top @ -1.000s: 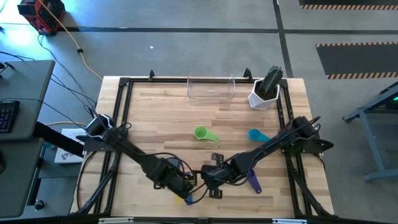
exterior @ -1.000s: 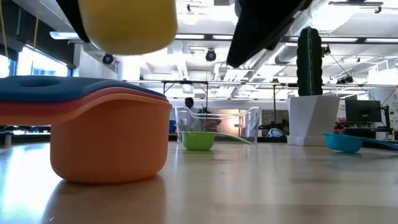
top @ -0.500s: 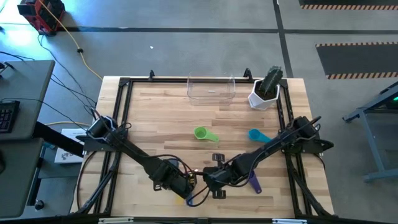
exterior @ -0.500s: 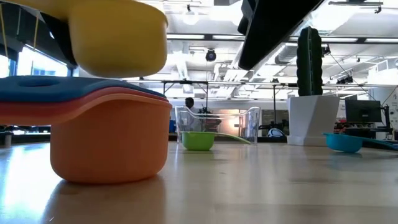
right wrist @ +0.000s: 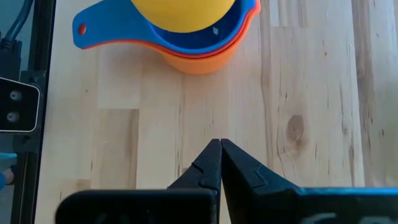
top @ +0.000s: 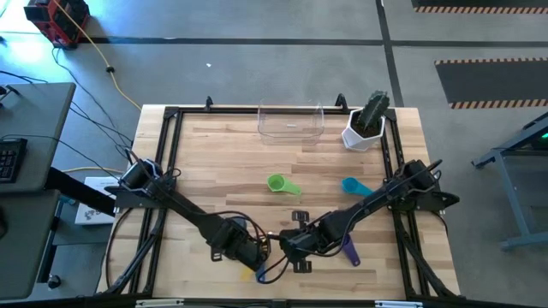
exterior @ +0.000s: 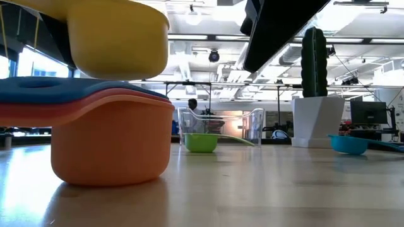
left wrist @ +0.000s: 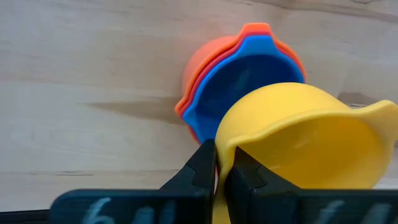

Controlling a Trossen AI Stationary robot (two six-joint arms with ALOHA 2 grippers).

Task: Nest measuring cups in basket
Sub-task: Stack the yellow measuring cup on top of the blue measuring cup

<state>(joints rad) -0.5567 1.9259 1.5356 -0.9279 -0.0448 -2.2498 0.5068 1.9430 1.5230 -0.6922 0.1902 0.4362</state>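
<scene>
Yellow cup (left wrist: pixel 311 143) pinched by left claw (left wrist: pixel 217 177) above blue-in-orange stack (left wrist: pixel 242 68), right claw (right wrist: pixel 220 163) closed, empty.

Grey concrete floor (top: pixel 257 60) with seam lines, hazard-striped strips (top: pixel 492 64) at right. Grey desk (top: pixel 34 154) with keyboard (top: pixel 8 158) at left, red unit (top: pixel 58 19) with yellow cable (top: pixel 94 47) in the far corner. Low view: open ceiling, strip lights (exterior: pixel 208 39), bright windows (exterior: pixel 28 63) left, monitor (exterior: pixel 369 113) right.
</scene>
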